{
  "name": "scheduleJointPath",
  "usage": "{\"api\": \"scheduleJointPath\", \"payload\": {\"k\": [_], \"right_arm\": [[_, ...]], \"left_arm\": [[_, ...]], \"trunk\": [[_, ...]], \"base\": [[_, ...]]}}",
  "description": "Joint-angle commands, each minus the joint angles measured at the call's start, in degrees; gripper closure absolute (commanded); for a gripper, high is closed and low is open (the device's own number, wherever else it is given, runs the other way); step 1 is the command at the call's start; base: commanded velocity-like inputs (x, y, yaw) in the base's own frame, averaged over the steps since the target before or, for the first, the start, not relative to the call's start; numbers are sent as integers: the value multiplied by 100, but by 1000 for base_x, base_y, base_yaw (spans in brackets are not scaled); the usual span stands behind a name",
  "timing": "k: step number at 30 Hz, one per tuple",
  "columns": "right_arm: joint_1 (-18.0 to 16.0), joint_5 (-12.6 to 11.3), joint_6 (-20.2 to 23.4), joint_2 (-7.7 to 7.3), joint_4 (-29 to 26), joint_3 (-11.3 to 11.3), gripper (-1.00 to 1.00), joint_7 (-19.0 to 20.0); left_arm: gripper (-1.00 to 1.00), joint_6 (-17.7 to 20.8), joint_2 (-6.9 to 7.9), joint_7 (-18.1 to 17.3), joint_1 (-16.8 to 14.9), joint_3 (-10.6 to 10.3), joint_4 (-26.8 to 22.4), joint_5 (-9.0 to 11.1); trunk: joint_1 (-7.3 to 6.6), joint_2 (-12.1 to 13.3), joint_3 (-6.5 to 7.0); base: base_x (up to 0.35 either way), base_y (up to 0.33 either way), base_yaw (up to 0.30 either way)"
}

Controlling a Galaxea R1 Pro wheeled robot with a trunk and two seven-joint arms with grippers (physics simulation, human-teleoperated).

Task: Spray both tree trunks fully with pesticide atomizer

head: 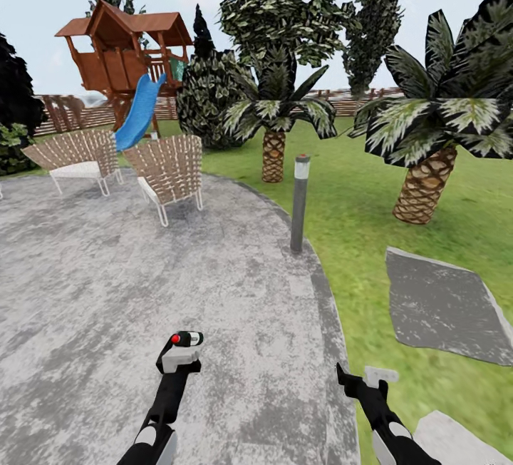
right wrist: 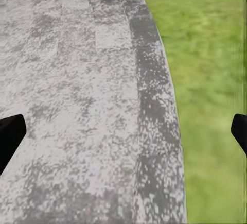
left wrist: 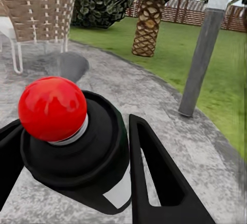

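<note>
The pesticide atomizer (head: 189, 339), a small black bottle with a white label band and a red round cap, is held in my left gripper (head: 183, 345) low over the grey paved floor (head: 107, 294). In the left wrist view the atomizer (left wrist: 77, 152) sits between the two black fingers (left wrist: 154, 177), with my left gripper (left wrist: 77, 165) shut on it. My right gripper (head: 363, 381) hovers open and empty near the paving's edge. In the right wrist view my right gripper (right wrist: 124, 134) has its tips far apart. The tree trunks are in view.
A grey bollard lamp (head: 300, 201) stands at the paving's rim ahead. Two wicker chairs (head: 167, 172) sit at the left. Short palms (head: 273, 147) (head: 426, 183) grow on the lawn, a stone slab (head: 442, 304) lies to the right, and a playhouse with a slide (head: 121, 51) stands at the back.
</note>
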Motion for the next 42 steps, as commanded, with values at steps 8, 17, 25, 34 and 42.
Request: {"api": "scheduleJointPath", "payload": {"k": [8,17,25,34,42], "right_arm": [[-6,55,-21,3,8,-50,-100,27],[-6,55,-21,3,9,-50,-100,27],[-6,55,-21,3,9,-50,-100,27],[-6,52,-20,2,15,-50,-100,27],[-6,50,-17,1,15,-50,-100,27]], "left_arm": [[100,-10,-1,-37,-2,7,2,40],[100,-14,-1,-38,-2,6,35,40],[100,-11,-1,-38,-2,6,38,40],[100,-10,-7,-38,-2,-2,46,40],[100,-10,-10,-38,-2,-3,46,40]], "trunk": [[2,-2,-5],[2,-2,-5],[2,-2,-5],[2,-2,-5],[2,-2,-5]], "base": [[220,-19,-288],[212,-6,-299],[248,-123,-300],[262,-185,-300],[263,-190,-300]]}}
